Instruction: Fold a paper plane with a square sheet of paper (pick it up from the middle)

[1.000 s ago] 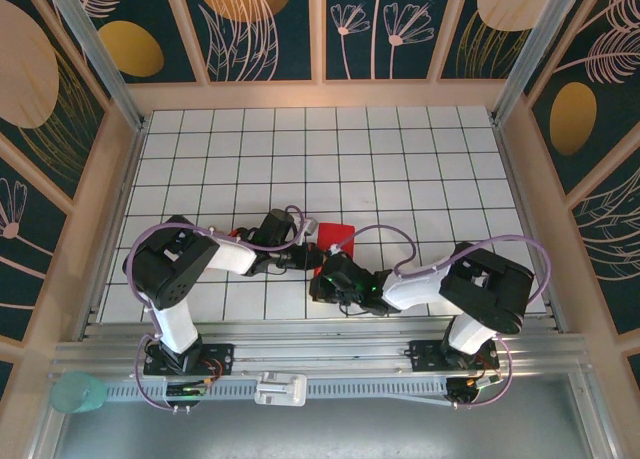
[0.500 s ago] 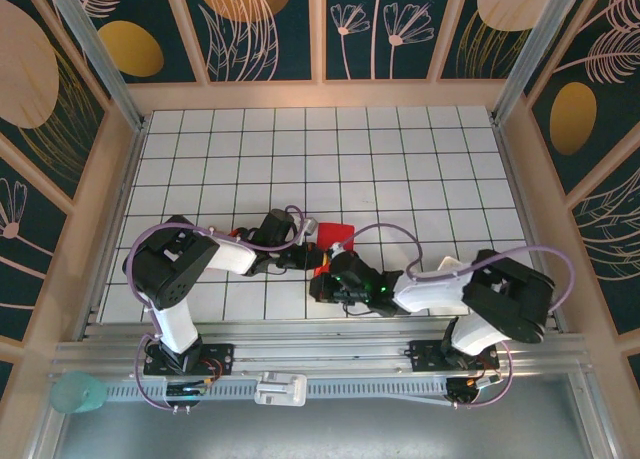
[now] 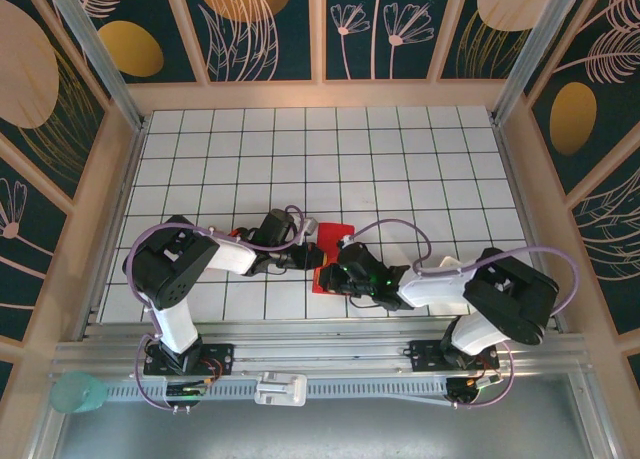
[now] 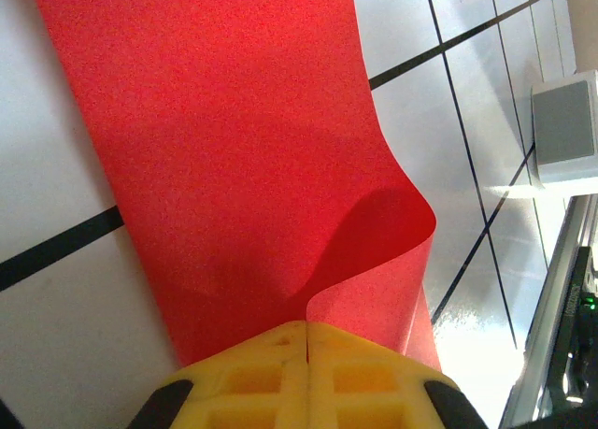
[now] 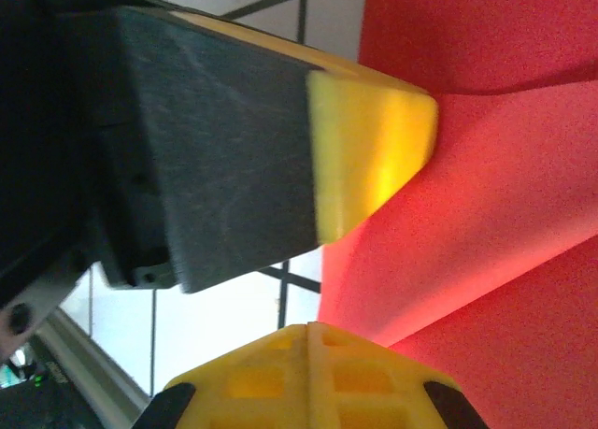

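The square sheet of paper (image 3: 337,233) is bright red and lies bent between the two grippers near the table's front middle. A second part of it (image 3: 321,278) shows lower left of the right gripper. My left gripper (image 3: 306,258) is shut on the sheet (image 4: 234,149), which curls up into a loop just past its yellow fingertips (image 4: 308,324). My right gripper (image 5: 309,326) is shut, and the sheet (image 5: 486,205) rises in a ridge to its tips. The left gripper's yellow-tipped finger (image 5: 369,139) presses against the paper just ahead of it.
The white grid table (image 3: 400,169) stretches behind the arms, fenced by wooden walls (image 3: 320,94). Both black arms (image 3: 170,264) cross low over the front rows. A metal rail (image 3: 320,354) runs along the near edge, and a grey block (image 4: 565,130) lies on it.
The right arm has swung, its gripper shifting slightly right and up. More red paper now shows at its lower left. The left gripper has stayed put.
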Motion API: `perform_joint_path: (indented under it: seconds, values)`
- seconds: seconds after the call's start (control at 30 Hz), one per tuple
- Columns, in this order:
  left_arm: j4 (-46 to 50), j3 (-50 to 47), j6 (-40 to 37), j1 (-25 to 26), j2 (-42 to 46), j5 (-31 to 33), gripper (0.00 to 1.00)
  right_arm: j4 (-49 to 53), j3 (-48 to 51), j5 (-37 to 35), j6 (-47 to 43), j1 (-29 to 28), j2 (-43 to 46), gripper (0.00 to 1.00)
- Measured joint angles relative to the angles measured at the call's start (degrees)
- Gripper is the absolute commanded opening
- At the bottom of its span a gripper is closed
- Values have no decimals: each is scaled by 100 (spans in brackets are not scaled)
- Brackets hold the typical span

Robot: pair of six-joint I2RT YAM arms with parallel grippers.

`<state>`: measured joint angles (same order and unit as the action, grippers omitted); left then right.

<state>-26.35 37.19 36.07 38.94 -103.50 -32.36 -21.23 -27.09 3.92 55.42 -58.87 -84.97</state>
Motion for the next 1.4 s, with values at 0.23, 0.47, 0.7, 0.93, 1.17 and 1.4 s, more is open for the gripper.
perform_joint_path:
  seconds: [0.23,0.47,0.7,0.93,1.17,1.4]
  values:
    - [2,0,0,0,0,2,0,-2,-20,20,-22,116,-227,3]
    - [0,0,-2,0,0,2,0,-2,-20,24,-68,175,-264,3]
    - [2,0,-46,2,0,2,0,-17,-20,46,-66,197,-372,3]
    - [4,0,-57,2,0,2,0,-22,-20,68,-68,210,-374,3]
    - [2,0,-68,2,0,2,0,28,-94,107,-107,157,-415,3]
    - [2,0,-87,4,0,2,0,212,-306,140,-118,-63,-525,3]
